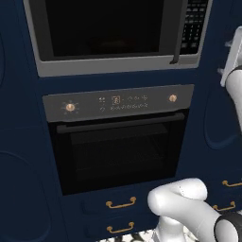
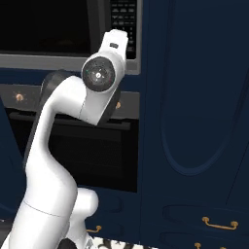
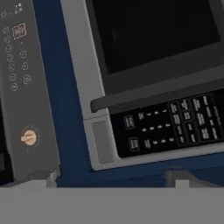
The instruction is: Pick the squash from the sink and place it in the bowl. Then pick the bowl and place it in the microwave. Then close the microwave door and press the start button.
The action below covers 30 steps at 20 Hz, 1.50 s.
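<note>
Gripper (image 3: 113, 177) spread wide, jaws as far apart as they go, nothing held and nothing touched; fingertips (image 3: 48, 178) just visible at the bottom of the hand view.

Straight ahead of the jaws: microwave (image 3: 131, 87), seen rolled sideways. Black keypad strip (image 3: 175, 124) lies nearest, just beyond the tips and between them, apart from both. Microwave door (image 3: 153, 35) farther out, shut flush against the frame, dark handle bar (image 3: 144, 98) between glass and keypad. Off to one side of the jaws: oven (image 3: 22, 87) panel with a brass knob (image 3: 29, 137).

Left base view gives the full front: microwave (image 1: 118, 33) above, oven (image 1: 118, 142) below (door dark, two knobs), drawers with brass handles (image 1: 121, 203) underneath.

Right base view: white arm (image 2: 73, 146) raised in front of the keypad (image 2: 122, 14), hiding part of the oven (image 2: 87, 146)
</note>
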Tool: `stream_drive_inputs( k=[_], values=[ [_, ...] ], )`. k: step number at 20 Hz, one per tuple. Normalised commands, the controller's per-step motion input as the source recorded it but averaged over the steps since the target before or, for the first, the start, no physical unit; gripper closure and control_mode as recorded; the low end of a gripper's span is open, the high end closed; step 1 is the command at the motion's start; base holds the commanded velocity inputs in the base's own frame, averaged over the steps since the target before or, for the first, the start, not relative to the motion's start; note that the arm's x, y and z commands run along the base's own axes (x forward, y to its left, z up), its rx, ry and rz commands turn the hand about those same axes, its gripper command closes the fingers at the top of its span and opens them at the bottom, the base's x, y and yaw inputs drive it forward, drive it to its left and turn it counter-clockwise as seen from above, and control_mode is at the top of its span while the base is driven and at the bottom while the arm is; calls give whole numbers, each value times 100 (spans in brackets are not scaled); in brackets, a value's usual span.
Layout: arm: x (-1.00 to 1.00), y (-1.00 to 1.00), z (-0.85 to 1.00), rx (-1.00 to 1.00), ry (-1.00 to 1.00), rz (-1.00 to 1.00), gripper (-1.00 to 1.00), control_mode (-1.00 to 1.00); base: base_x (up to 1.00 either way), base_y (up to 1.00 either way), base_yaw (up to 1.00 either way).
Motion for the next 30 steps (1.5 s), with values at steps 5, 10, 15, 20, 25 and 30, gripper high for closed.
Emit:
stream_drive_inputs(
  k=[5, 10, 15, 20, 25, 30],
  values=[
    [50, 24, 5, 19, -29, 2, 100, -100, 0, 0, 0],
    [31, 46, 1, 5, -6, 3, 100, -100, 0, 0, 0],
    [25, -4, 6, 5, 8, 5, 100, -100, 0, 0, 0],
    [33, 11, 1, 0, 6, 0, 100, -100, 0, 0, 0],
    [56, 1, -2, 0, 0, 0, 100, -100, 0, 0, 0],
    [67, 0, -12, 0, -1, 0, 100, -100, 0, 0, 0]
  ],
)
